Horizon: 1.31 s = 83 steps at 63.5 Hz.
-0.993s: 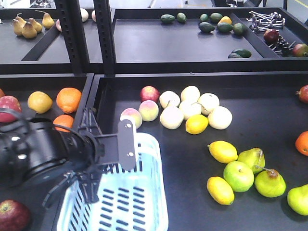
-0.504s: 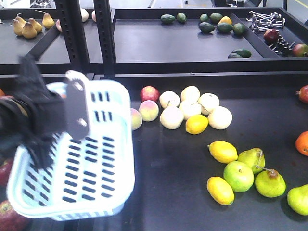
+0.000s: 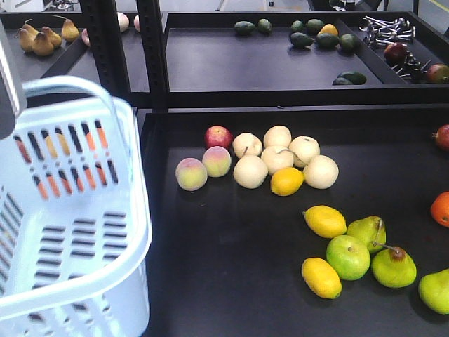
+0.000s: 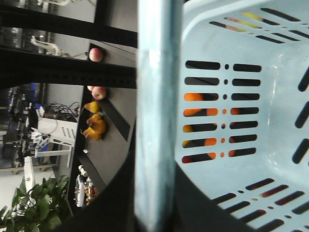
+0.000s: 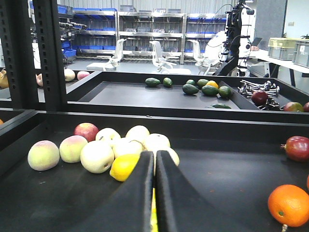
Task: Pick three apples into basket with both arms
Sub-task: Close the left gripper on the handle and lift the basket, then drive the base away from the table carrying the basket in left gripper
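The basket (image 3: 70,232) is taking up the left side of the front view. It is hanging raised and tilted over the black tray (image 3: 231,246), with one slotted wall facing the camera and the hoop handle arching over its top. In the left wrist view that handle is running straight down the middle of the picture, and the basket's slotted inside is opening to the right of it. Orange and red patches are showing through the slots, but what they belong to cannot be told.

The left gripper (image 4: 154,208) is gripping the handle, with dark finger shapes sitting tight against it on either side. A sliver of the left arm's grey plate (image 3: 8,84) is poking in at the left edge of the front view, just above the basket.

The right gripper (image 5: 154,154) is hovering low over the tray. Its two black fingers are pressed together, closed on themselves, with only a thin slit between them. They are pointing toward a cluster of pale round fruits (image 5: 120,145), and a lemon (image 5: 124,166) is lying just past the tips.

One dark red apple (image 3: 442,137) is lying on the tray at its right edge, well apart from the basket. An orange (image 5: 289,205) is sitting near it, closer to the right wrist camera.
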Available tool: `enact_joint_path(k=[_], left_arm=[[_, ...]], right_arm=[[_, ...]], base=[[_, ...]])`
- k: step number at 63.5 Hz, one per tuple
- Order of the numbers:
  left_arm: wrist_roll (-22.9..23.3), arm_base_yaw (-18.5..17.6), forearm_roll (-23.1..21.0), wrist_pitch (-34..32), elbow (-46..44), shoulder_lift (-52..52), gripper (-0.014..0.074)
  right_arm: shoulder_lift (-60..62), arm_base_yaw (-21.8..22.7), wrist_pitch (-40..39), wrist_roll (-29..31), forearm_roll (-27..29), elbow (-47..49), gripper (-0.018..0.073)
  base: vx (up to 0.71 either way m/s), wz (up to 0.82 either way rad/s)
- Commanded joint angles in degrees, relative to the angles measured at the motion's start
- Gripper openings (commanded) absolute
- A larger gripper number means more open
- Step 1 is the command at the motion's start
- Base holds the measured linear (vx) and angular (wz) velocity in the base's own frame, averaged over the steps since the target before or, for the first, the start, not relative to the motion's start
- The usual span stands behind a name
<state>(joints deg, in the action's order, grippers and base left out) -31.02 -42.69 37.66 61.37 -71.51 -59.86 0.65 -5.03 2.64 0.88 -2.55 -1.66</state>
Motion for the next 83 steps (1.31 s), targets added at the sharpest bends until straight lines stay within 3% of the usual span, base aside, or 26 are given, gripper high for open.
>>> enact_joint_path(k=[1, 83], left_arm=[[-0.1, -0.3, 2.7, -3.0, -2.0, 1.1, -0.0008], [-0.1, -0.3, 3.1, -3.0, -2.0, 1.0, -0.0006]], right_arm=[[0.8, 0.4, -4.5, 0.6, -0.2, -0.8, -0.0009], [0.8, 0.4, -4.4, 0.6, -0.2, -0.8, -0.0009]], base=[[0.00, 0.00], [0.00, 0.00]])
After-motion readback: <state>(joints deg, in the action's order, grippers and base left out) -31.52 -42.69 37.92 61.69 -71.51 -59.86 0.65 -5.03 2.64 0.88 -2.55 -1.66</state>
